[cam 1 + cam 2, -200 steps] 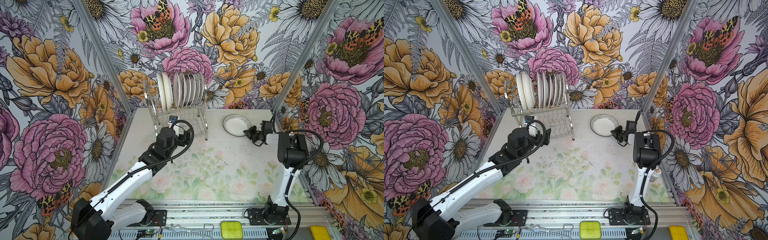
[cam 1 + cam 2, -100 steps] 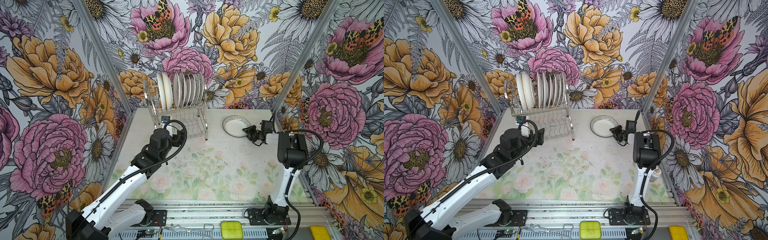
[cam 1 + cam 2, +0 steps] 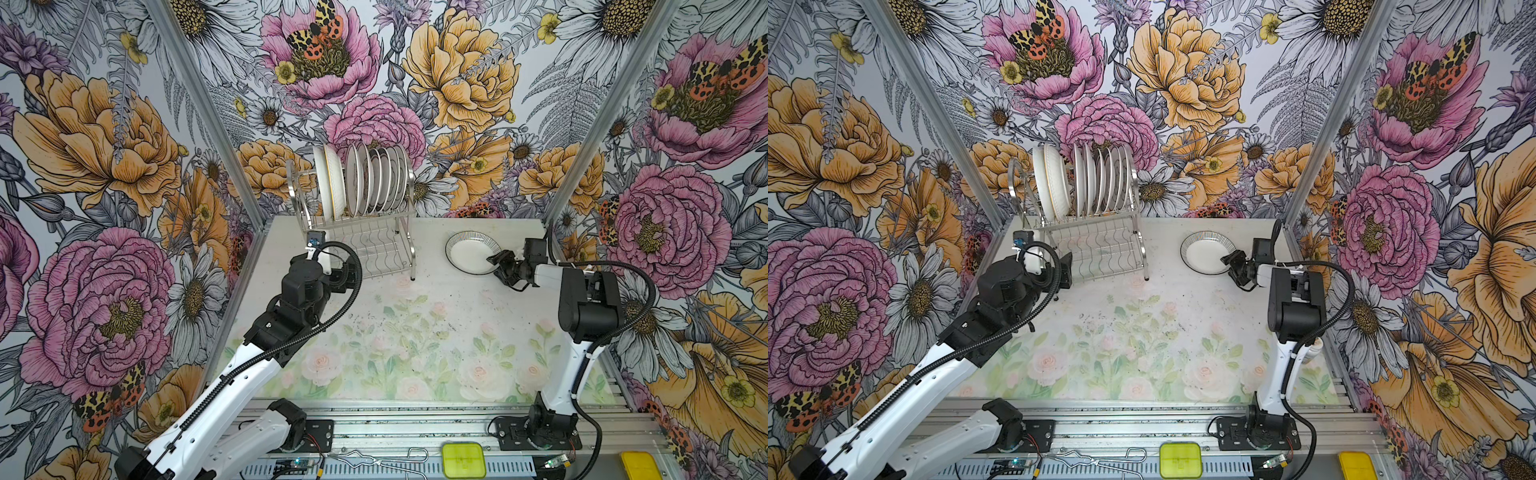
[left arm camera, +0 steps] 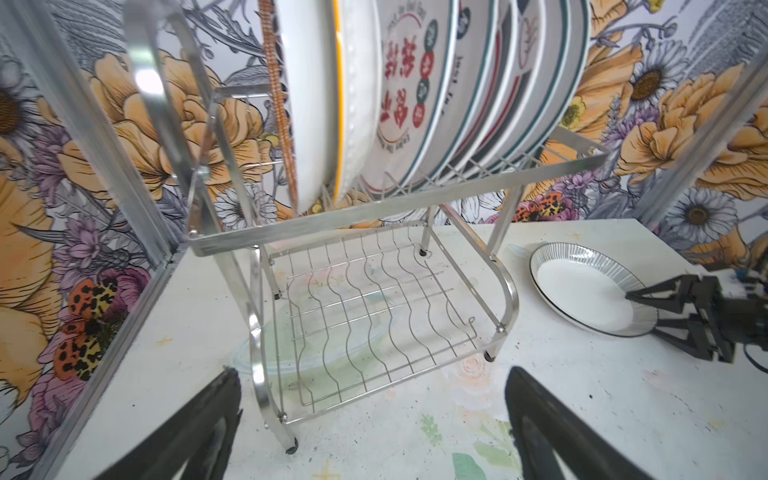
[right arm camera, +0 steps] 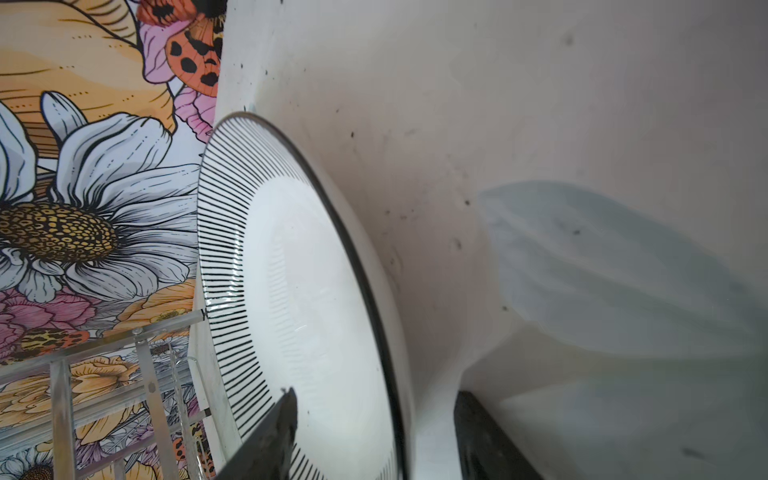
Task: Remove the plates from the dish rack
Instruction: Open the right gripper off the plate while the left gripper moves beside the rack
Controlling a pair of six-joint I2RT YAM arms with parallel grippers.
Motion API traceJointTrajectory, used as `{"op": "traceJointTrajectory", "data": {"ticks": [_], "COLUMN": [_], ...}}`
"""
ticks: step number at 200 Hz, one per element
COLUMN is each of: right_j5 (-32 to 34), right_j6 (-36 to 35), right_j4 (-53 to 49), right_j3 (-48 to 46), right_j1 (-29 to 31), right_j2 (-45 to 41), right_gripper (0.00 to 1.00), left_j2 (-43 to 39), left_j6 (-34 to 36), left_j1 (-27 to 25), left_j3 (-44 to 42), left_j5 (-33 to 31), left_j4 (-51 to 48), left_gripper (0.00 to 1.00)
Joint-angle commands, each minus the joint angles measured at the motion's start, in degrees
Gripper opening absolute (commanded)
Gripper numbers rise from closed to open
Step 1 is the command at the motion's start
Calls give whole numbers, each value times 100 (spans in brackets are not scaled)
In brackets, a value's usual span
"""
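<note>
Left pincer (image 4: 374, 374): spread wide and empty, facing the rack's bare lower tier; it has slid slightly leftward.
Rack (image 3: 365, 245): at the back of the surface (image 3: 415, 324), its upper tier holding a row of upright plates (image 3: 370, 178).
Writing: red Chinese characters on one racked plate (image 4: 399, 83); the small rim lettering is too blurred to read.
Striped plate (image 3: 471, 253): flat on the surface, right of the rack.
Right pincer (image 3: 500, 264): clamped a second ago, now parted around the striped plate's rim, so that plate looks delivered.

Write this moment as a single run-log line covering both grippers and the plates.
left gripper: open, before dish rack | right gripper: open astride striped plate rim | striped plate: flat on table | other plates: upright, upper tier
</note>
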Motion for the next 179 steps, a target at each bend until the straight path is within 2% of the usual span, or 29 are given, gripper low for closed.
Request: {"op": "traceJointTrajectory", "data": {"ticks": [1, 18, 43, 46, 53, 63, 67, 84, 88, 120, 153, 179], "right_j5": [431, 645, 1159, 1237, 1405, 1626, 1722, 2120, 2187, 2569, 2762, 2672], "right_j6": [-280, -583, -1286, -1370, -1543, -1760, -1848, -2141, -2208, -2475, -2705, -2811], "right_j4": [-546, -884, -1637, -1689, -1828, -2044, -2126, -2395, -2440, -2716, -2837, -2824], "right_j3": [-196, -256, -217, -224, -256, -279, -283, -343, -365, -466, -468, -435], "right_j1": [38, 58, 210, 239, 318, 428, 465, 676, 744, 1125, 1463, 1712], "right_j2": [-487, -758, -1277, -1347, -1521, -1756, -1846, -2314, -2451, -3196, -3666, -3861], "right_gripper": [65, 66, 71, 73, 83, 86, 92, 94, 99, 99, 99, 99], "left_j2": [-125, -143, -45, -13, 88, 237, 299, 570, 631, 859, 832, 878], "left_j6": [-449, -736, -847, -866, -925, -909, -884, -807, -780, -695, -620, -521], "left_j1": [546, 768, 1018, 1046, 1102, 1193, 1240, 1373, 1403, 1585, 1929, 1899], "left_j3": [251, 330, 622, 681, 831, 1041, 1122, 1442, 1522, 1969, 2223, 2471], "left_j5": [176, -49, 370, 417, 485, 819, 976, 1593, 1716, 2140, 3160, 3252], "left_j4": [-264, -419, -667, -715, -845, -993, -1045, -1213, -1252, -1385, -1239, -1305], "left_gripper": [99, 99, 99, 99, 99, 99, 99, 99, 99, 99, 99, 99]}}
